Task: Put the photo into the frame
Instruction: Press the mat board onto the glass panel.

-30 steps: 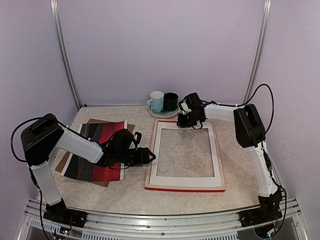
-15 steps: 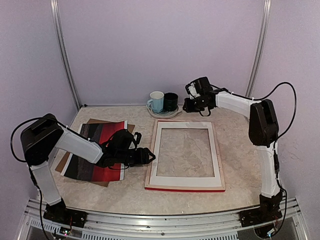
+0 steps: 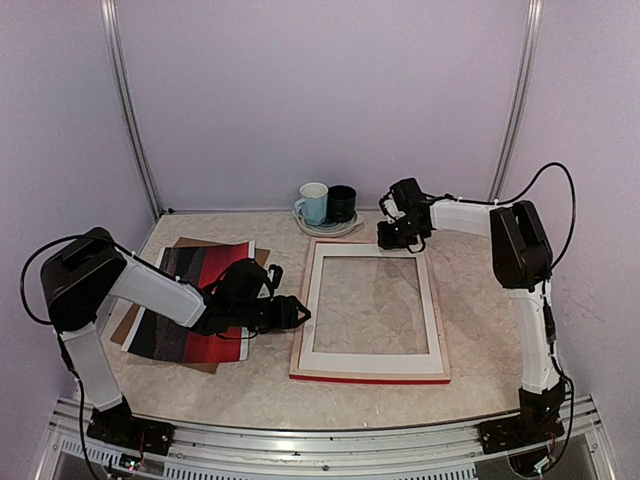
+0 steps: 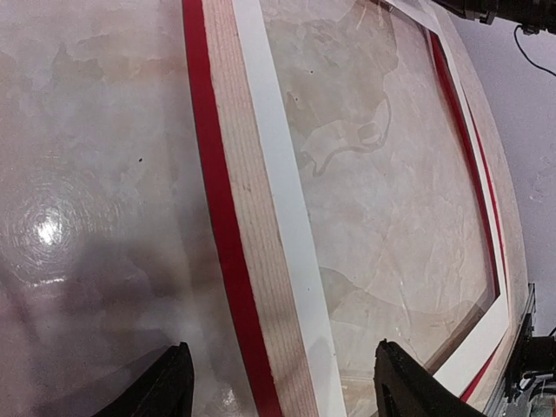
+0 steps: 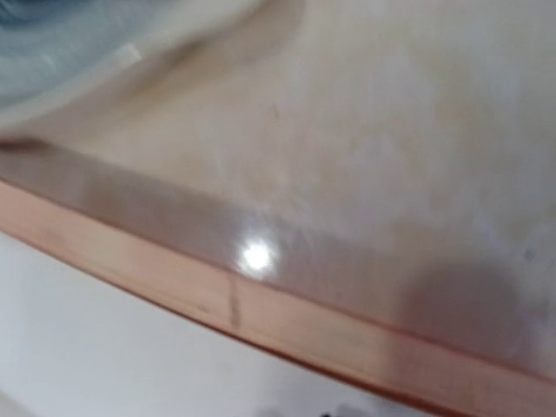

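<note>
While the left gripper stands with jaws spread and empty just beside the left edge of the frame, the photo lies picture-up at the left of the table, partly under that arm. The right gripper sits at the frame's far right corner; whether it is clenched or released cannot be determined.

Plain lilac walls and two slanting metal uprights enclose a glossy, marble-patterned tabletop, where an overhead lamp's bright glare marks the polished surface.
</note>
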Controlling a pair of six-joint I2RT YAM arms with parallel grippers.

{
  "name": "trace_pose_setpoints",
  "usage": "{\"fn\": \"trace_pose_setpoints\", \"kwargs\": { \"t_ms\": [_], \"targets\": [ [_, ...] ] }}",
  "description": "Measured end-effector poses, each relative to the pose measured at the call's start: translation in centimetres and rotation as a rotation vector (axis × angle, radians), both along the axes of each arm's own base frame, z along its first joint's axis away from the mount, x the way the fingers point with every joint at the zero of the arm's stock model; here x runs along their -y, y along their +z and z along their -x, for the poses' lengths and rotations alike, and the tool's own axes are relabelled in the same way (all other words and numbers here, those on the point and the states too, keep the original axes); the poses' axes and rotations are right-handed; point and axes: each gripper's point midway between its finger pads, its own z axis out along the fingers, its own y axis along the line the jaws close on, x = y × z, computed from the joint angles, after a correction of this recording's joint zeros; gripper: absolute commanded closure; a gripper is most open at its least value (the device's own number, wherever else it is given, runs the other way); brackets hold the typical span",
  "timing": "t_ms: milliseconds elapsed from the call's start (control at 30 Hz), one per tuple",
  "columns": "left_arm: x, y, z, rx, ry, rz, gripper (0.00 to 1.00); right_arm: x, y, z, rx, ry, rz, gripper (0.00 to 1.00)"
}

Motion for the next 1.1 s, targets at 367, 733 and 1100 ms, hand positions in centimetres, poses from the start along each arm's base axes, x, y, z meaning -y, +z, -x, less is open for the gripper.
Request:
{"fn": "trace_pose_setpoints", "kwargs": {
  "t_ms": [367, 733, 1100],
  "targets": [
    [0.0, 0.0, 0.0, 0.0, 0.0, 0.001, 0.29, 0.6, -3.7, 0.3, -0.047, -0.01, 0.045, 0.81],
    [-0.1, 0.4, 0.0, 0.003, 0.001, 0.003, 0.29, 0.8, -2.8, 0.5, -0.04, -0.007, 0.051, 0.76],
    [-0.6, 1.6, -0.1, 0.011, 0.011, -0.002, 0.25, 3.0, 4.1, 6.6, 0.013, 0.014, 0.023, 0.55]
  ]
}}
